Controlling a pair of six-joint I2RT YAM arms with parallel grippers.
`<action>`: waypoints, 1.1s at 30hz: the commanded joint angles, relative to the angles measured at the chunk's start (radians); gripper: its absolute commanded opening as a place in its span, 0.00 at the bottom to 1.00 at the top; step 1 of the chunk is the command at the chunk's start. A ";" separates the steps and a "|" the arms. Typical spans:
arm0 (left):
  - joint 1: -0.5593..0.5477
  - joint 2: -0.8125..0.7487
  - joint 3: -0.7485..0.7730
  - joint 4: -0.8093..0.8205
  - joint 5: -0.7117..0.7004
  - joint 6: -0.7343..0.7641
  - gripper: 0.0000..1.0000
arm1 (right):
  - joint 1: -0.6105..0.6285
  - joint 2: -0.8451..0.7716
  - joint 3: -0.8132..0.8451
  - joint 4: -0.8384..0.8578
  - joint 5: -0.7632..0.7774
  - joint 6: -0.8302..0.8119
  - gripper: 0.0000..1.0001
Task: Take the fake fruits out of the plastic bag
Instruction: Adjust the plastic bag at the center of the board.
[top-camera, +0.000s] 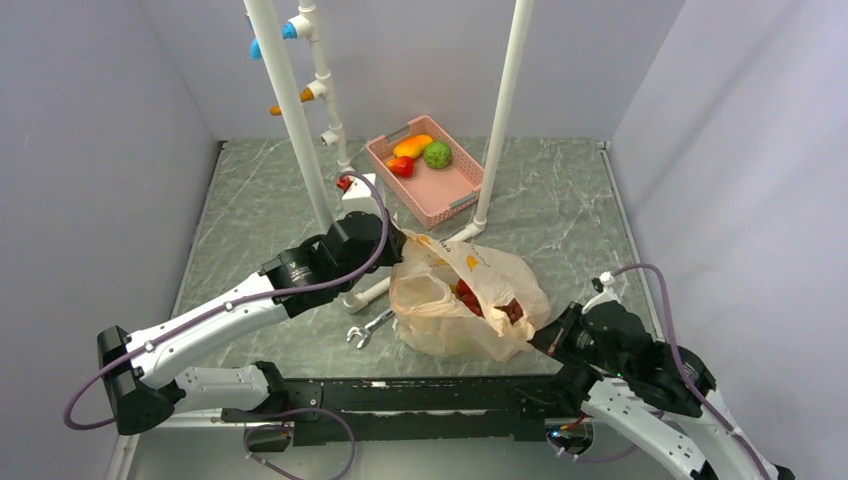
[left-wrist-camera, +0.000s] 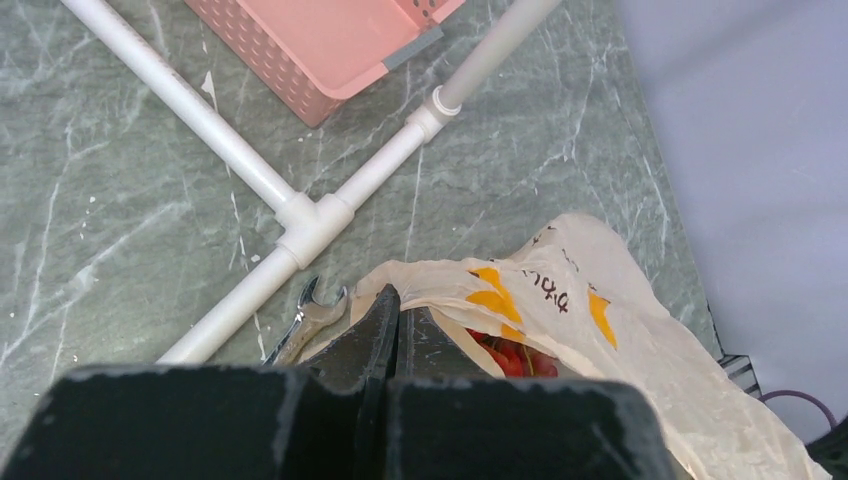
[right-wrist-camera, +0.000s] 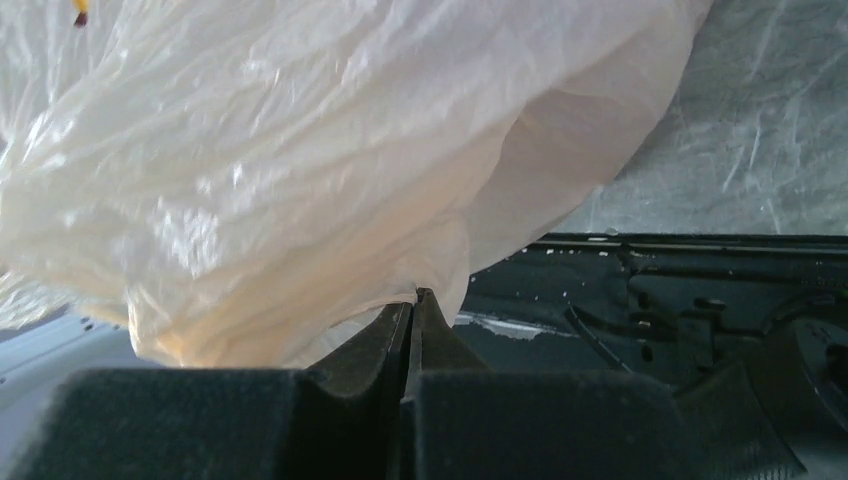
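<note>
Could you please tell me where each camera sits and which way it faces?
Top external: above and behind the arms, looking down on the table and bag; both arms show.
Left wrist: on the left arm, looking past the shut left gripper over bag, wrench and basket.
Right wrist: on the right arm, looking along the shut right gripper at the bag's skin.
Shared: bag in all three; basket and wrench in top and left wrist.

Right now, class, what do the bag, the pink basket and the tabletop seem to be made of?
The bag: probably thin plastic film, translucent, glossy, crinkled. The pink basket: seemingly rigid moulded plastic, even colour, slotted walls. The tabletop: grey-green with white veins, marble or a printed imitation, cannot tell.
</note>
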 joint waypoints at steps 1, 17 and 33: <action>0.014 -0.035 0.017 0.027 -0.031 -0.001 0.00 | 0.001 -0.056 0.052 -0.099 -0.053 -0.013 0.00; 0.041 0.001 0.073 -0.019 0.301 0.157 0.48 | 0.001 0.203 0.371 0.012 -0.157 -0.573 0.69; 0.040 -0.239 -0.005 -0.089 0.615 0.180 0.99 | 0.004 0.589 0.712 0.396 -0.598 -0.732 0.78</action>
